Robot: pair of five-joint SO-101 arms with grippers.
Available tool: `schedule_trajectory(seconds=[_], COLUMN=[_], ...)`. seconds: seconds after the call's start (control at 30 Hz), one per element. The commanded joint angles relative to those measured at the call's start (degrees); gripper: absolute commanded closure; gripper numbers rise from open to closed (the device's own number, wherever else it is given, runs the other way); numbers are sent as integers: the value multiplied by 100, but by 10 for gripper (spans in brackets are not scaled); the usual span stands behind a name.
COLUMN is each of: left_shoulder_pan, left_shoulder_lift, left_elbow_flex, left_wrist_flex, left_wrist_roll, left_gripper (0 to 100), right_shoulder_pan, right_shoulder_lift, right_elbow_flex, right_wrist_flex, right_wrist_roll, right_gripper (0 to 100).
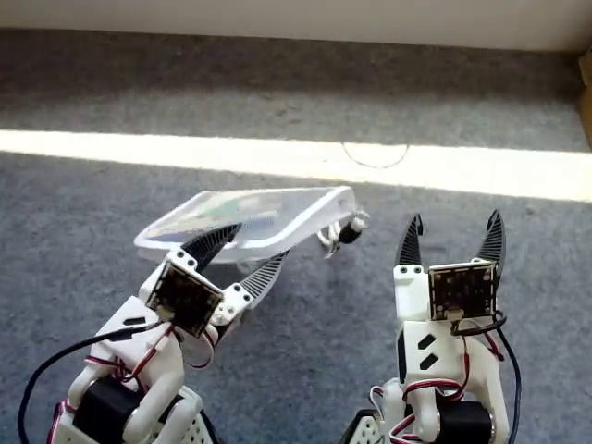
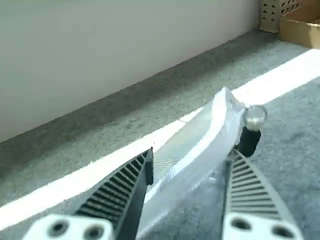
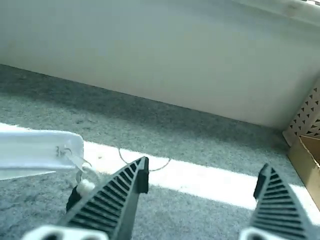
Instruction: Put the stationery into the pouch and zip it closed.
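A clear plastic pouch [image 1: 268, 217] hangs above the grey carpet, roughly level, with faint greenish contents showing through it. My left gripper's fingers are apart around its near edge; in the left wrist view the pouch [image 2: 200, 142] runs between the two black fingers. A zipper pull [image 1: 348, 230] with a black and a clear bead dangles from the pouch's right end [image 2: 251, 127]. My right gripper [image 1: 453, 229] stands open just right of that end, nothing between its fingers. From the right wrist view the pouch's corner [image 3: 45, 150] and the pull [image 3: 82, 189] lie beside the gripper [image 3: 204, 172].
A bright sunlit strip [image 1: 277, 157] crosses the carpet beyond the pouch, with a thin wire loop [image 1: 375, 157] lying on it. A pale wall runs along the far side. A cardboard box [image 3: 307, 160] and a perforated white container [image 3: 306, 117] stand at the far right.
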Motion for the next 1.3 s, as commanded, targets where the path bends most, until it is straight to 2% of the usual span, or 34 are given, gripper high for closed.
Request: schedule_trajectory(seconds=[0.0, 0.43, 0.57, 0.73, 0.83, 1.03, 1.13, 1.27], left_shoulder_pan=[92, 48, 48, 40, -92, -101, -180, -787], left_shoulder_lift=[-57, -66, -66, -66, -66, -57, -57, -66], left_elbow_flex=[-734, -945, -945, -945, -927, -927, -910, -664], left_wrist_flex=[246, 396, 396, 18, -299, -519, -519, -545], left_wrist_roll=[563, 615, 615, 563, 105, -835, -1029, -1029], left_gripper=[765, 769, 770, 873, 920, 974, 986, 983], right_shoulder_pan=[-48, -48, -22, -48, -48, -48, -48, -48], right_shoulder_lift=[-4, -4, -4, -4, -4, -4, -4, -4], right_elbow_flex=[-57, -40, -40, -75, -127, -347, -462, -418], right_wrist_flex=[-22, -48, -400, -426, -488, -919, -1059, -1051], right_wrist_roll=[62, 62, 62, 44, 53, 53, 35, 26], right_gripper=[684, 684, 687, 801, 858, 865, 865, 865])
